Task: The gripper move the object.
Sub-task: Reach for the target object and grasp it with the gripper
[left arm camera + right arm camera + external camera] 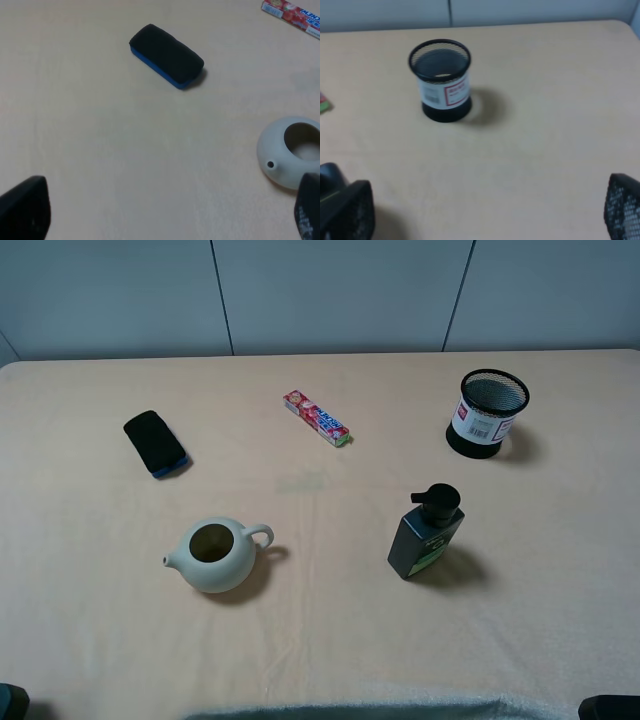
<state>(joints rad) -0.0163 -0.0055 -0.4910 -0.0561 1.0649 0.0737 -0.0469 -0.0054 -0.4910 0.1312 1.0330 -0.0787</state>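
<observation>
The object is a dark pump bottle (426, 534) with a black pump top and a green label. It stands upright on the table, right of centre. In the right wrist view only its black top (329, 176) shows at the edge, behind one finger. My right gripper (485, 207) is open and empty, its fingers wide apart, and it is held back from the bottle near the table's front. My left gripper (167, 210) is open and empty above bare table near the teapot. In the exterior high view only dark bits of the arms show, at the bottom corners.
A pale teapot (215, 554) stands front left. A black blackboard eraser (155, 443) lies back left. A red candy pack (316, 418) lies at the back middle. A black mesh cup (488, 412) stands back right. The table (320, 640) has a beige cloth.
</observation>
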